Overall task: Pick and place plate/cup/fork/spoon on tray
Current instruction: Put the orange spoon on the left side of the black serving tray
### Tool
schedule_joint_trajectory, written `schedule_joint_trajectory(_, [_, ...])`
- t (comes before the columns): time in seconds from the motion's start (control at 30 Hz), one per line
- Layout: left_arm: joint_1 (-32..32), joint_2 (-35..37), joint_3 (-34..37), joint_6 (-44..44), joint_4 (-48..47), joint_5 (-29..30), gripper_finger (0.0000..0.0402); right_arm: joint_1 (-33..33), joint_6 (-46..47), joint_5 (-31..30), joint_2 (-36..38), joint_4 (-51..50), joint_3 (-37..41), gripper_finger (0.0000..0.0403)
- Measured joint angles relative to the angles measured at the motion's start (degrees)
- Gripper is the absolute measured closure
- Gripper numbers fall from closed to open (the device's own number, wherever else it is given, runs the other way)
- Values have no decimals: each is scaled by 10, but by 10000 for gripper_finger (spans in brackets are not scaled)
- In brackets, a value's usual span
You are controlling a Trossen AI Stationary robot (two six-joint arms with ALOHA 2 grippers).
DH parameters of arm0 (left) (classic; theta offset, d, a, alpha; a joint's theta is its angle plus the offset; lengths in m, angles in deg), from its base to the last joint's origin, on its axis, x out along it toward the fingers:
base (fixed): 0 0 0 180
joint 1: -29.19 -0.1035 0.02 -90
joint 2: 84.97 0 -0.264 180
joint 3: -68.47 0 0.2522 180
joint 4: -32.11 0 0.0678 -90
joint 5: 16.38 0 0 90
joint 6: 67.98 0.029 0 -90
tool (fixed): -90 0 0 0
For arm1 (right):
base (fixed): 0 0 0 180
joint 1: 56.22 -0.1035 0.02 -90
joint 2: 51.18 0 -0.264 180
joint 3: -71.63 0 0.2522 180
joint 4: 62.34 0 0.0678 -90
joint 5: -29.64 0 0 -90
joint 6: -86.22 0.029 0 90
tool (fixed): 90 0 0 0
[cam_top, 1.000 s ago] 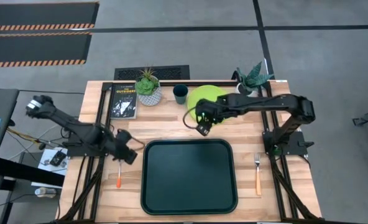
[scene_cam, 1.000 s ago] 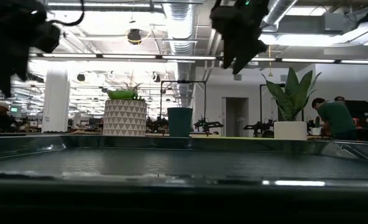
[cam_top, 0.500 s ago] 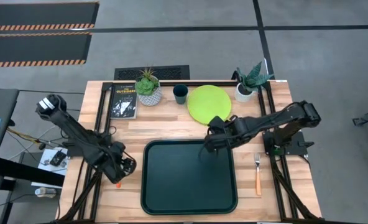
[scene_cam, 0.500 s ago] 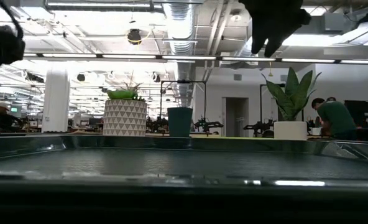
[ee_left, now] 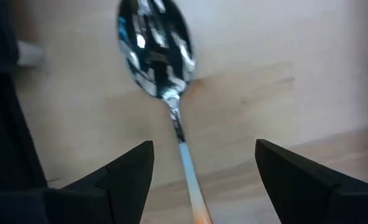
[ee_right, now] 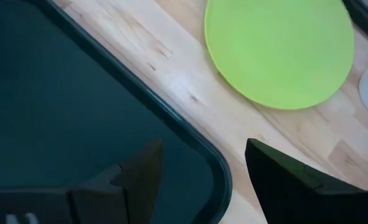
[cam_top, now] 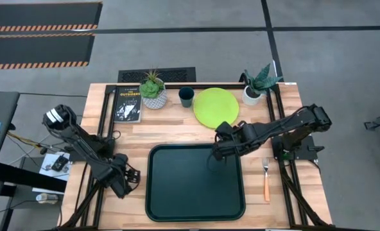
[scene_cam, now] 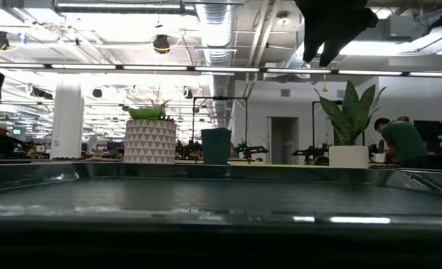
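Note:
The spoon (ee_left: 154, 56) lies flat on the wood left of the tray (cam_top: 195, 186). Its silver bowl and orange handle (ee_left: 193, 199) show in the left wrist view. In the high view my left gripper (cam_top: 122, 183) hides it. My left gripper (ee_left: 202, 180) is open just above it, one finger on each side of the handle, touching nothing. My right gripper (cam_top: 214, 154) is open and empty above the tray's far right corner (ee_right: 196, 137). The lime-green plate (cam_top: 215, 107) and the dark cup (cam_top: 186, 97) stand at the far edge. The fork (cam_top: 266, 176) lies right of the tray.
A black book (cam_top: 127, 104) and a potted plant (cam_top: 153, 93) stand at the far left. A second potted plant (cam_top: 257, 86) stands at the far right. A person (scene_cam: 400, 142) shows in the room beyond the table.
My left gripper has gone toward the table's near edge and down over the spoon. My right gripper has gone from beside the plate toward the near edge, to above the tray's far right corner, and has then held still. No thing has moved.

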Motion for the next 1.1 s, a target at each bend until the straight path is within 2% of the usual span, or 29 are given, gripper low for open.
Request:
schedule_joint_trajectory(0.13, [2, -11, 6, -8, -7, -8, 134, 0, -1, 0, 0, 0, 0, 148])
schedule_joint_trajectory(0.3, [2, -7, 34, -17, 27, -8, 149, 0, -2, 0, 0, 0, 0, 148])
schedule_joint_trajectory(1.1, [2, -6, 37, 8, 30, -7, 319, 0, -18, 1, 0, 29, 0, 148])
